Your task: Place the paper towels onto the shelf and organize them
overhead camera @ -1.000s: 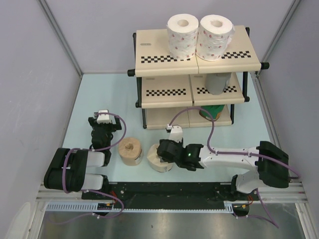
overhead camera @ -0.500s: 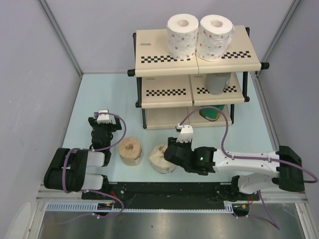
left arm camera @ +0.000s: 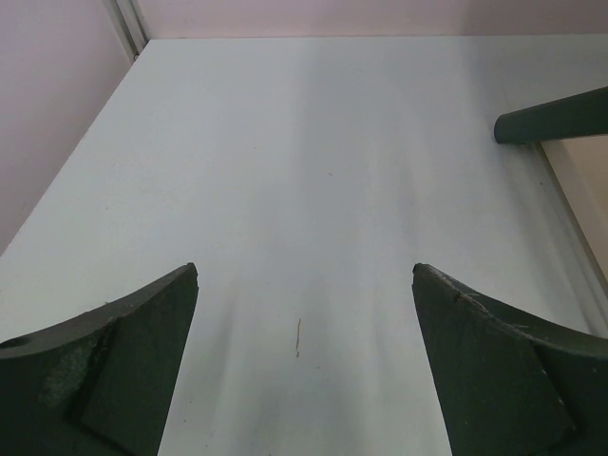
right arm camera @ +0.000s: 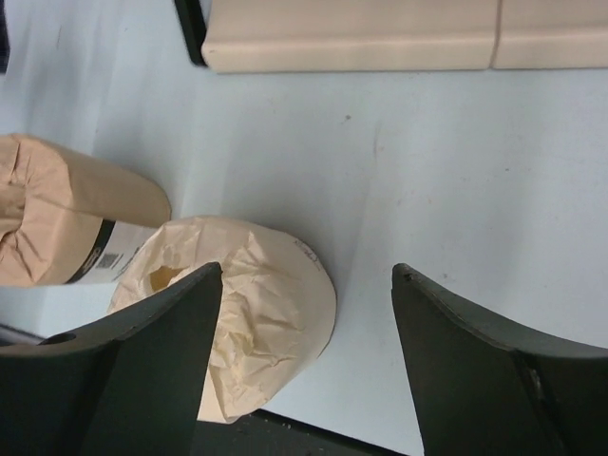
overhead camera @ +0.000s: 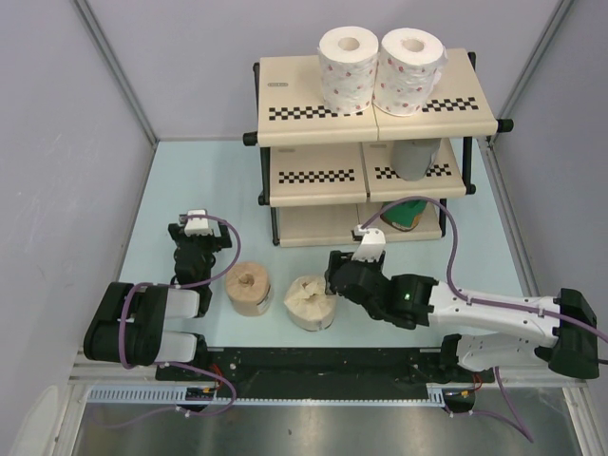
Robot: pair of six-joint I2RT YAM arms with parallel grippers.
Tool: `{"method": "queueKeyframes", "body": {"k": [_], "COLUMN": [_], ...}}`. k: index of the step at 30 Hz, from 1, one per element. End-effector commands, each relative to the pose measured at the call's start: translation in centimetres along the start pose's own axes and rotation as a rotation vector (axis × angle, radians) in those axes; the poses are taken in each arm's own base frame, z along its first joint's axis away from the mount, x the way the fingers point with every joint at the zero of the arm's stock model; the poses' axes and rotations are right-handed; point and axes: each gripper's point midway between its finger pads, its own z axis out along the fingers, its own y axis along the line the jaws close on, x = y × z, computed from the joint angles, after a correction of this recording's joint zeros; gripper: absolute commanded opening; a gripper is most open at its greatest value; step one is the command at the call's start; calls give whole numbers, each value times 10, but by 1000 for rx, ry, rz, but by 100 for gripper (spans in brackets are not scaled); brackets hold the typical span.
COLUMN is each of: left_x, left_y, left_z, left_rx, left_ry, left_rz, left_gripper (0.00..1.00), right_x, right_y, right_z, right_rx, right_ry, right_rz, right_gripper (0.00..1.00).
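Shelf (overhead camera: 304, 85) holds four rolls (overhead camera: 347, 57); tan roll (overhead camera: 249, 288), cream roll (overhead camera: 311, 302) wait on tabletop (overhead camera: 209, 180); left gripper (left arm camera: 304, 275), right gripper (right arm camera: 309, 275) spread, empty.

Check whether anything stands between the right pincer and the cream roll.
Nothing visible does. The right pincer hangs open close beside the cream roll, on its right in the top view. The tan-brown roll stands on the cream roll's other side, out of the way.

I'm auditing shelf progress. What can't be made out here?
Green paper-towel roll, top view: mostly hidden under the middle shelf panel.
Grey paper-towel roll, top view: upper part hidden by the top shelf panel.
Tan-brown paper-wrapped roll, right wrist view: cut by the left edge.
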Motion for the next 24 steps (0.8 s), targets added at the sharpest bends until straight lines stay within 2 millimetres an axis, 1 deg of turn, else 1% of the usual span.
{"method": "queueKeyframes", "body": {"k": [1,5,10,12,16,20,24], "left_x": [-20,-20,-19,-20,-19,-20,-19], "left_y": [-2,-2,-2,-2,-2,-2,-2], "left_z": [4,4,4,4,4,4,4], "left_rx": [14,14,14,14,14,12,14], "left_ry": [-65,-67,-62,-65,-64,-65,-64], "left_rz": [-19,-17,-18,-19,-18,-19,-17], "left_gripper": [100,100,100,100,100,100,100], "right_x": [1,10,23,29,45,65,75], "right_y": [32,35,47,49,47,46,42], "right_z": [-6,-2,1,2,8,16,22], "right_rx": [-146,-150,-200,-208,-194,-178,-149], "right_ry": [2,26,76,97,148,209,232], "right_rz": [-32,-54,-87,-97,-110,-136,-134], "right_gripper": [77,75,71,71,70,69,66]}}
